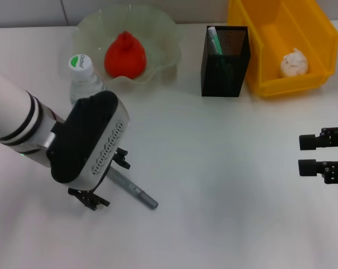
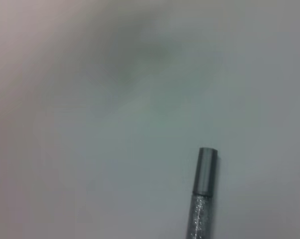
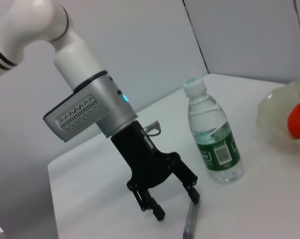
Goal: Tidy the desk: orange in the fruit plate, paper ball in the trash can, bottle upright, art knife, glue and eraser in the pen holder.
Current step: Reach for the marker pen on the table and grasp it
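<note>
Left gripper (image 1: 99, 182): hanging low over the desk (image 1: 213, 196), jaws spread and holding nothing, straddling the near end of the grey pen-shaped item (image 1: 133, 190)
Grey item: lying flat, slanting away from the fingers; glue or knife, cannot tell which
Bottle (image 1: 84, 75): standing upright just beside the plate (image 1: 163, 33)
Orange (image 1: 124, 55): sitting in the plate
Holder (image 1: 225, 56): standing between plate and bin (image 1: 281, 50), a green-white stick showing inside
Paper ball (image 1: 293, 63): lying in the bin
Eraser: not showing in any view
Right gripper (image 1: 324, 154): idling at the right edge, jaws parted, empty
Step in hand: picking up the grey item
Next move: judging it calls for closing the fingers squarely on the shaft, then lifting toward the holder
</note>
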You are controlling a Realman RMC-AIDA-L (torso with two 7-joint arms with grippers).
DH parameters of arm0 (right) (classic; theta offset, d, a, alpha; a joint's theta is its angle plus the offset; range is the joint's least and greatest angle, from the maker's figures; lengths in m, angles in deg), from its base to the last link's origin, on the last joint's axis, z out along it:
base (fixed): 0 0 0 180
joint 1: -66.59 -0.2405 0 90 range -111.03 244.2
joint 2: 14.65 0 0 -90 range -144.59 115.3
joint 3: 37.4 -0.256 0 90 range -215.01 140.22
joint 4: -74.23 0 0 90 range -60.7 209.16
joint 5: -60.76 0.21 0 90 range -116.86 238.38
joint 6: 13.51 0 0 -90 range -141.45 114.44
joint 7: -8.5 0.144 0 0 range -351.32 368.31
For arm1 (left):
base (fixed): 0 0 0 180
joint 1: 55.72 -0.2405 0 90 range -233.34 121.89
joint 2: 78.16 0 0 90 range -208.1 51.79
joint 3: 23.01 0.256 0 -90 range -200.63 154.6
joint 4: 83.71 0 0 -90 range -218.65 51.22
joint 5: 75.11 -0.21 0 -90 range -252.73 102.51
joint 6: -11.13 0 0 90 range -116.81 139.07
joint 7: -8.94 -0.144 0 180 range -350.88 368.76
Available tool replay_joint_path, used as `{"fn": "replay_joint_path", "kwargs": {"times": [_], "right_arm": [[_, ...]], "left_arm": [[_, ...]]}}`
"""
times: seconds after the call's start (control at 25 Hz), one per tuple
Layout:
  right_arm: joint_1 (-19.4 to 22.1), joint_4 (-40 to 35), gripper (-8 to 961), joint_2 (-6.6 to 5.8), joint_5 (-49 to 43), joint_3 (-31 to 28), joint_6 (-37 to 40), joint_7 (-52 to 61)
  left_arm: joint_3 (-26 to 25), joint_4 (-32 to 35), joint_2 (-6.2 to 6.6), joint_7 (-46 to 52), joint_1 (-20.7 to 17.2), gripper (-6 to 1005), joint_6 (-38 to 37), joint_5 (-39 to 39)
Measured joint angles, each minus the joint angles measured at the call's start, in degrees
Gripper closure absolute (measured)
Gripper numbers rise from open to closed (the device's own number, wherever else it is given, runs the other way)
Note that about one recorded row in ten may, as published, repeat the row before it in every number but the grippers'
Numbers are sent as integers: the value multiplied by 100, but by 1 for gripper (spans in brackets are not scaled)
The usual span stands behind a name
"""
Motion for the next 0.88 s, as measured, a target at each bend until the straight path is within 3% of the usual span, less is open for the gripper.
{"fn": "replay_joint_path", "kwargs": {"times": [0.36, 0.52, 0.88], "right_arm": [[-45, 5, 343, 31, -266, -16, -65, 67], [-38, 12, 343, 44, -282, -24, -126, 69], [-212, 281, 343, -1, -482, -16, -344, 83]], "left_arm": [[363, -21, -18, 119, 229, 184, 66, -364], [591, -69, -21, 363, 522, 185, 91, -683], [1093, 112, -20, 652, 630, 221, 64, -970]]}}
